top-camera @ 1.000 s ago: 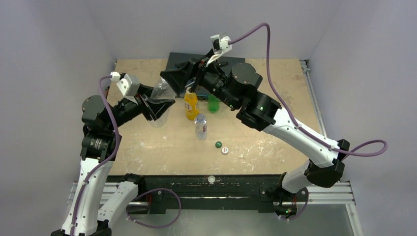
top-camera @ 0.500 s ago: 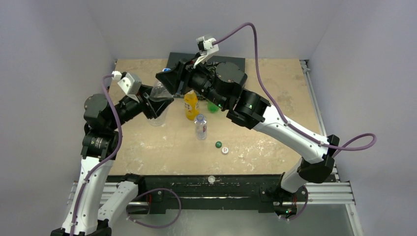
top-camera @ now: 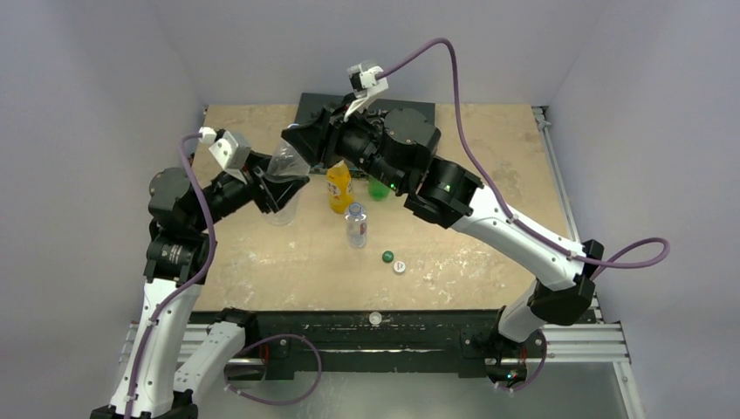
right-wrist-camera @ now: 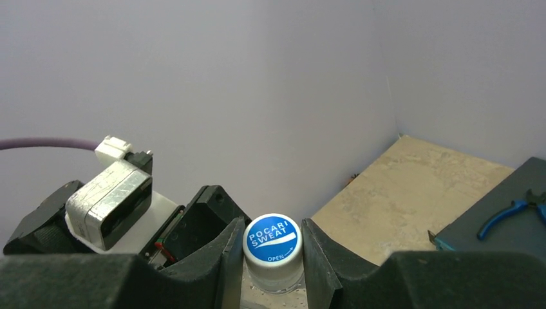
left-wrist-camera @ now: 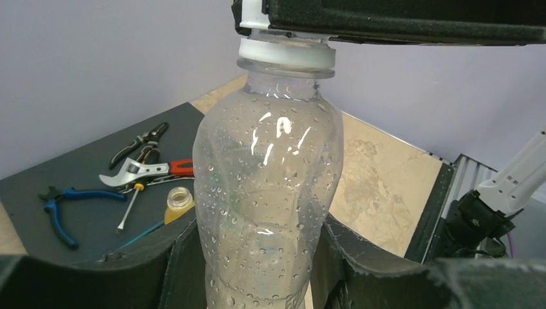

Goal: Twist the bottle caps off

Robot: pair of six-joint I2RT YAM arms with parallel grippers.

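You are working over a beige wooden counter (top-camera: 489, 140) with a dark rectangular mat (top-camera: 419, 106) lying at its far edge.

Near the left side, toward the back, is the large clear plastic bottle (left-wrist-camera: 267, 167), its wall beaded with droplets. Your left fingers (left-wrist-camera: 164, 270) are closed on its lower body, one on each side. It leans a little in the overhead view, and its base is held well above the counter.

Just to its right stands the orange-yellow plastic bottle (top-camera: 339, 188). The left wrist view shows its neck open. The green plastic bottle (top-camera: 378, 186) stands beside that one, partly hidden behind your right arm. The small clear bottle with a blue label (top-camera: 356, 225) stands nearer you, apart from both.

The blue round screw cap (right-wrist-camera: 272, 238) sits on the large bottle's neck. Your right fingers (right-wrist-camera: 222, 264) press against it from both sides, gripping it.

Two loose caps lie on the counter just right of the small clear bottle. The dark green round cap (top-camera: 387, 257) and the white round cap (top-camera: 400, 266) lie close beside each other.
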